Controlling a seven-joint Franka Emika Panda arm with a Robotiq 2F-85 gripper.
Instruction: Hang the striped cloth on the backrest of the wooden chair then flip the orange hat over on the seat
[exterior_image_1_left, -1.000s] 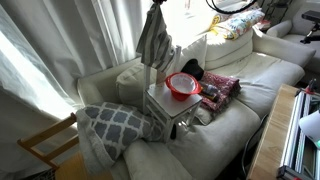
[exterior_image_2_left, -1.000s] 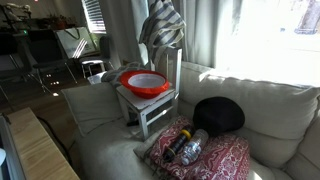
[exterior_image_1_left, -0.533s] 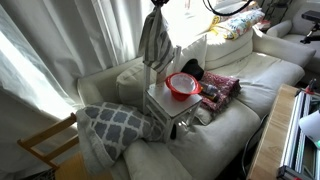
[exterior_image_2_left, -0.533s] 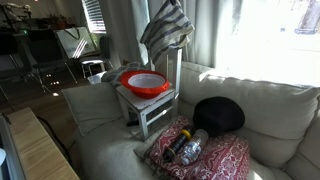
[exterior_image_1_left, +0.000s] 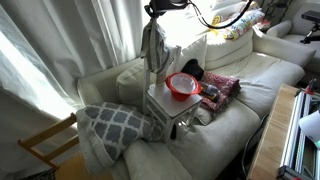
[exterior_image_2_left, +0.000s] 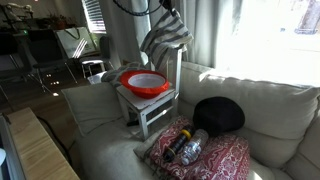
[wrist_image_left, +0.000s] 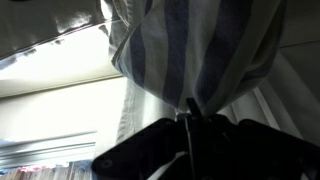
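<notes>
The striped cloth (exterior_image_1_left: 153, 42) hangs bunched from my gripper (exterior_image_1_left: 156, 12), above the backrest of the pale wooden chair (exterior_image_1_left: 165, 103), which stands on the sofa. In the other exterior view the cloth (exterior_image_2_left: 165, 36) droops over the backrest top, below the gripper (exterior_image_2_left: 165, 8). The wrist view shows the striped cloth (wrist_image_left: 190, 45) pinched between my dark jaws (wrist_image_left: 190, 115). The orange hat (exterior_image_1_left: 183, 84) lies on the chair seat, pale inside up, red rim showing; it also shows in an exterior view (exterior_image_2_left: 145, 82).
A grey lattice pillow (exterior_image_1_left: 112, 122) lies beside the chair. A red patterned bundle (exterior_image_2_left: 205, 155) and a black object (exterior_image_2_left: 218, 115) lie on the white sofa (exterior_image_1_left: 260, 75). A tan wooden chair (exterior_image_1_left: 45, 145) stands on the floor. Curtains hang behind.
The gripper with the cloth has come down a little; the cloth's lower part now spreads lower around the backrest top. Hat and chair have not moved.
</notes>
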